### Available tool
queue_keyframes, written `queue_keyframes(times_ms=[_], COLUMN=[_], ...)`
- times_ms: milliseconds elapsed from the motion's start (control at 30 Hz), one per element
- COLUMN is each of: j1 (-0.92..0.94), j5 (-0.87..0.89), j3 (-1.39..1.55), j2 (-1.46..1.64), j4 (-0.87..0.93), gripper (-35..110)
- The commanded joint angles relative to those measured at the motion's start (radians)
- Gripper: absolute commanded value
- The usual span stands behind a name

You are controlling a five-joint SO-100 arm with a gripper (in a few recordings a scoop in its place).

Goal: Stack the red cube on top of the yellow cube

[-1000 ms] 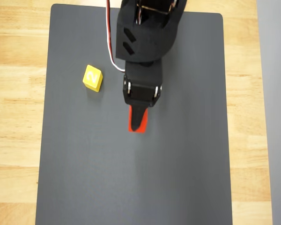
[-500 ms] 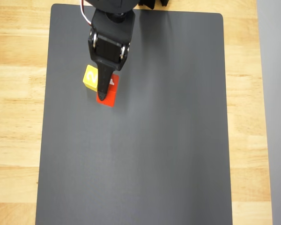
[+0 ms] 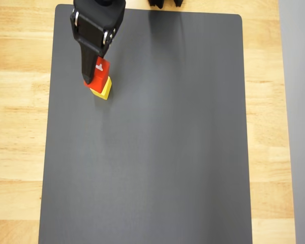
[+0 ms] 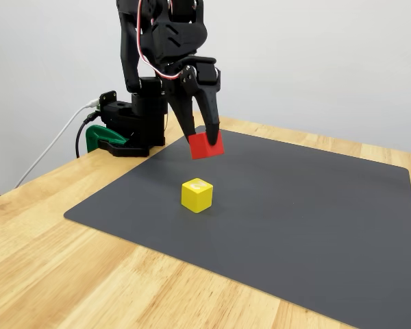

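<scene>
Nearest in the fixed view is the bare wooden table (image 4: 68,274), and on it the dark grey mat (image 4: 294,226) that serves as the work surface. Take the yellow cube (image 4: 196,195) as the landmark: it sits flat on the mat, close to the mat's left edge in the fixed view, its top face up and free, with nothing touching it. That upright, uncovered top is what the stack needs.

Above the yellow cube and slightly behind it hangs the red cube (image 4: 206,145), clear of the mat and well apart from the yellow top, with open air between them. It is tilted a little, not square to the cube beneath. The gripper (image 4: 204,140) pinches it: the two black jaws come down on opposite sides of the red cube and press against it, so the cube is carried from above and its underside stays free to land.

In the overhead view the red cube (image 3: 97,74) covers most of the yellow cube (image 3: 103,89), whose lower right edge shows past it, and the gripper (image 3: 94,71) reaches in from the mat's top edge (image 3: 142,7). This looks like the lining-up step: the red cube probably needs a small shift over the yellow one and a straight descent before release, or it may settle off-centre and slide.

Beyond the yellow cube, at the table's back, stands the arm's base (image 4: 127,130).
</scene>
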Motion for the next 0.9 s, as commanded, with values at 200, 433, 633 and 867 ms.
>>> queue_keyframes(times_ms=[200,433,633,867], j1=[0.081,0.058,0.028,0.017], j5=[-0.002,0.020,0.029,0.034], j3=[0.000,-0.012,-0.008,0.006], j2=[-0.054,-0.095,-0.110,-0.120], j4=[-0.080,-0.069,-0.046,-0.032], gripper=[0,0,0,0])
